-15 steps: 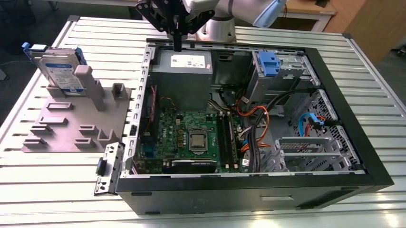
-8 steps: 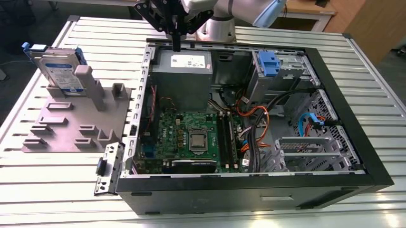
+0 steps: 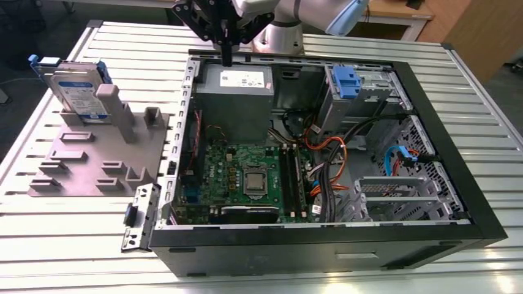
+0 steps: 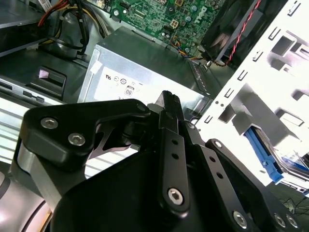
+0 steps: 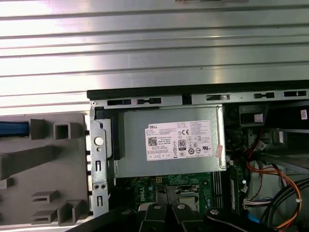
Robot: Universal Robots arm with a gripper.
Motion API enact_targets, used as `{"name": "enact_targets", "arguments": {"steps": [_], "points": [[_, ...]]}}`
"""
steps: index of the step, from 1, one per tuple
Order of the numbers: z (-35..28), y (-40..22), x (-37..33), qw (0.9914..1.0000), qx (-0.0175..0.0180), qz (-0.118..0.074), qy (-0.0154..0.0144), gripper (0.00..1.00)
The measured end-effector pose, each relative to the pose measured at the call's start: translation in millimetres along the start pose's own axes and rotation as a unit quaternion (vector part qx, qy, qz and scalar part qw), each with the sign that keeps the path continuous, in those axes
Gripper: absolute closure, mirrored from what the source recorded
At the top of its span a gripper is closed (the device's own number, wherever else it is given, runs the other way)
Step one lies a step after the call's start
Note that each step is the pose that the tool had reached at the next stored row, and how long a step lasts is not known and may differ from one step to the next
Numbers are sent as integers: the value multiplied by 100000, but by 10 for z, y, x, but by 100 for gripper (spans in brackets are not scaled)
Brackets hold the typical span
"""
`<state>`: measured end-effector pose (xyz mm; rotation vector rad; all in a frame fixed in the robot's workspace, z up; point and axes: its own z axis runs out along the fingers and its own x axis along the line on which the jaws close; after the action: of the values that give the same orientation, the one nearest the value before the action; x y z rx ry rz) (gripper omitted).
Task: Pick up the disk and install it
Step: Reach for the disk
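Exterior view: claw (image 3: 226, 56) together, empty; disk (image 3: 79, 90) well apart, at exterior view's left.

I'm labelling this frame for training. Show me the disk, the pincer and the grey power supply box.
the disk (image 3: 75, 90): exterior view, on its labelled face.
the pincer (image 3: 227, 59): exterior view, between its fingertips.
the grey power supply box (image 3: 237, 104): exterior view, on its bare metal face.

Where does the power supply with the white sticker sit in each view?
Exterior view: power supply at the case's far end, nearest the gripper.
Second wrist view: grey box just beyond the gripper.
First wrist view: between the case's rim and motherboard.
Shared landmark: the green motherboard beside it.
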<state>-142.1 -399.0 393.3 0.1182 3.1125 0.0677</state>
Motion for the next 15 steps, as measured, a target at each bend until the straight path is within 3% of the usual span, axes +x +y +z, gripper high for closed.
{"name": "enact_targets", "arguments": {"steps": [15], "points": [[-3, -10, 138, 100000, 1, -8, -1, 89]]}}
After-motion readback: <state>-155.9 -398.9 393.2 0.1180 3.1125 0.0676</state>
